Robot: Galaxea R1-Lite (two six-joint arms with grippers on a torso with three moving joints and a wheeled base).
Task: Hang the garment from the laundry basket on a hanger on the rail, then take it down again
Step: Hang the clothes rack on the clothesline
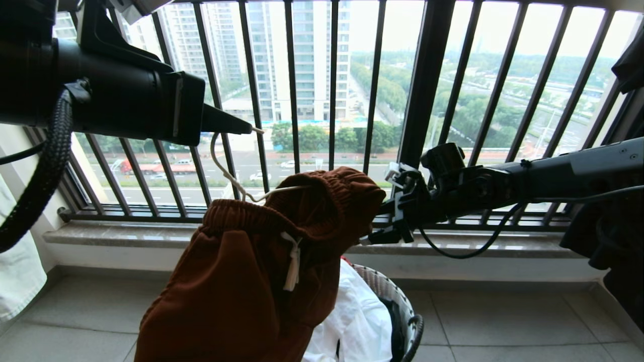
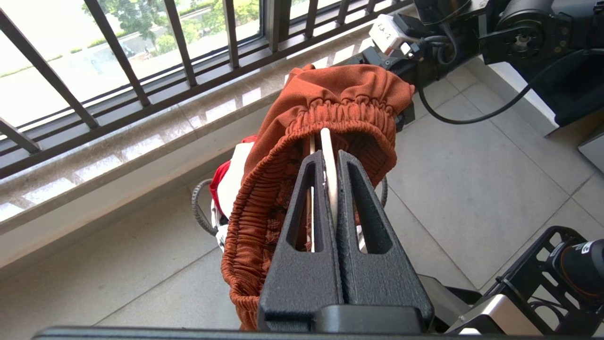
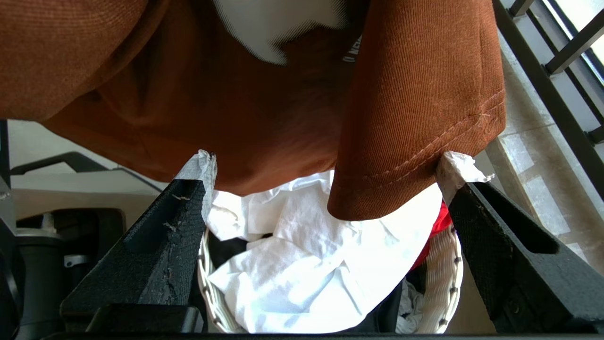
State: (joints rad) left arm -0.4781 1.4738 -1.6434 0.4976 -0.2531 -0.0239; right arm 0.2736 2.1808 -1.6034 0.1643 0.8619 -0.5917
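Note:
The garment (image 1: 241, 281), rust-brown shorts with a white drawstring, is draped by its waistband over the hanger (image 2: 329, 156), a thin cream wire one. My left gripper (image 1: 245, 129) is up at the left, shut on the hanger's hook. In the left wrist view, the hanger wire sits pinched between the left gripper's (image 2: 330, 153) black fingers. My right gripper (image 1: 382, 223) is at the garment's right side. Its jaws (image 3: 325, 174) stand wide open around a hanging leg hem (image 3: 415, 151), above the laundry basket (image 3: 448, 293). The rail is out of view.
The basket (image 1: 407, 322) stands on the tiled floor under the garment, holding white cloth (image 3: 306, 269), red and dark items. The black balcony railing (image 1: 427, 100) and stone sill (image 1: 151, 234) are close behind. A dark garment (image 1: 619, 241) hangs at the right, pale cloth (image 1: 15, 271) at the left.

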